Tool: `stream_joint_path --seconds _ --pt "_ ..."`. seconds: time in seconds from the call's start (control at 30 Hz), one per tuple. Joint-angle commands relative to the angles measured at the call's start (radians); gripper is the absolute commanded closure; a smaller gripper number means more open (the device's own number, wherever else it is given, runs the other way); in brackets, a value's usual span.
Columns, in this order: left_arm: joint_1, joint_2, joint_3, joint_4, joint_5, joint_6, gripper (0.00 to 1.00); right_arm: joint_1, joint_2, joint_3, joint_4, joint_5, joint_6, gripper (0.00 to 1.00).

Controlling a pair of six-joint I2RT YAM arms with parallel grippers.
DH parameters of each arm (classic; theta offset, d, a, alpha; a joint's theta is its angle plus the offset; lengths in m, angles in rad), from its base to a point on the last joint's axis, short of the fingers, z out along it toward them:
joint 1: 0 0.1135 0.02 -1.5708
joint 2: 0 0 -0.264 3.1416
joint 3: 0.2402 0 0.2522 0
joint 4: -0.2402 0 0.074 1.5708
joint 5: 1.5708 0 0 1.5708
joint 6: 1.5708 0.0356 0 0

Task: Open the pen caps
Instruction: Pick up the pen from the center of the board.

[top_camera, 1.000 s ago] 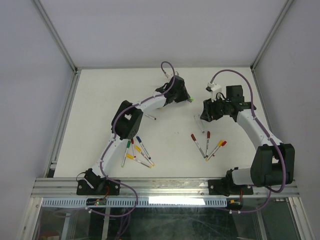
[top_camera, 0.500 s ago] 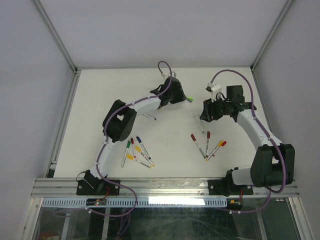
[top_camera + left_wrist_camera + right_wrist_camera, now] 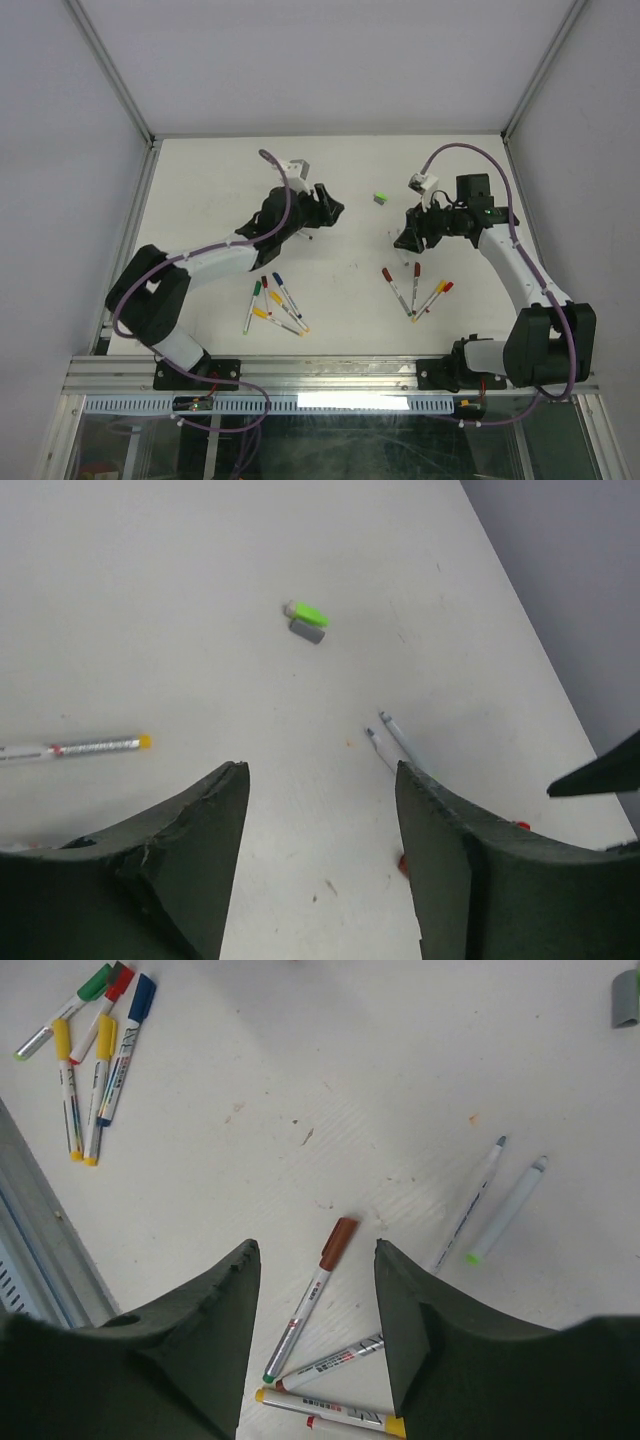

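Both hands are spread and empty, and one green cap (image 3: 308, 614) lies loose on the counter (image 3: 200, 190).
The left hand (image 3: 320, 775) hovers near the green cap on the left-arm side. The right hand (image 3: 318, 1248) sits closer to the bases than the green cap, above the brown cap (image 3: 340, 1240) of a pen in a crossed fan of pens (image 3: 330, 1358). Closing there could pinch two pens or scatter the fan. Two bare barrels (image 3: 485, 1205) between fan and green cap may roll or smear ink if brushed. Either arm could flick the green cap away. The coloured caps (image 3: 120, 985) far left of it are not yet pulled.
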Motion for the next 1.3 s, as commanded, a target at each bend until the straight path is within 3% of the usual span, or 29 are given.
stream_joint_path --seconds 0.0,0.07,0.17,0.2,0.33,0.57,1.03,1.27 --pt "0.01 -0.206 -0.193 0.178 0.036 0.034 0.36 0.02 -0.091 -0.016 -0.083 -0.032 -0.099 0.48" --pt "0.011 -0.295 -0.281 0.208 0.043 0.018 0.3 0.047 -0.14 -0.066 -0.081 0.031 -0.116 0.48" --pt "0.017 -0.395 -0.429 0.281 0.05 -0.033 0.05 0.124 -0.207 -0.152 -0.053 0.13 -0.123 0.42" --pt "0.021 -0.423 -0.479 0.323 0.062 -0.053 0.01 0.149 -0.22 -0.176 -0.041 0.16 -0.123 0.38" --pt "0.037 -0.501 -0.63 0.493 0.134 -0.127 0.01 0.222 -0.199 -0.23 -0.011 0.285 -0.132 0.33" --pt "0.039 -0.591 -0.751 0.526 0.123 -0.248 0.01 0.318 -0.068 -0.233 0.003 0.466 -0.093 0.37" --pt "0.038 -0.639 -0.801 0.54 0.109 -0.285 0.01 0.426 0.097 -0.228 0.003 0.585 -0.066 0.59" --pt "0.039 -0.64 -0.81 0.548 0.105 -0.287 0.01 0.465 0.142 -0.216 -0.007 0.588 -0.062 0.79"
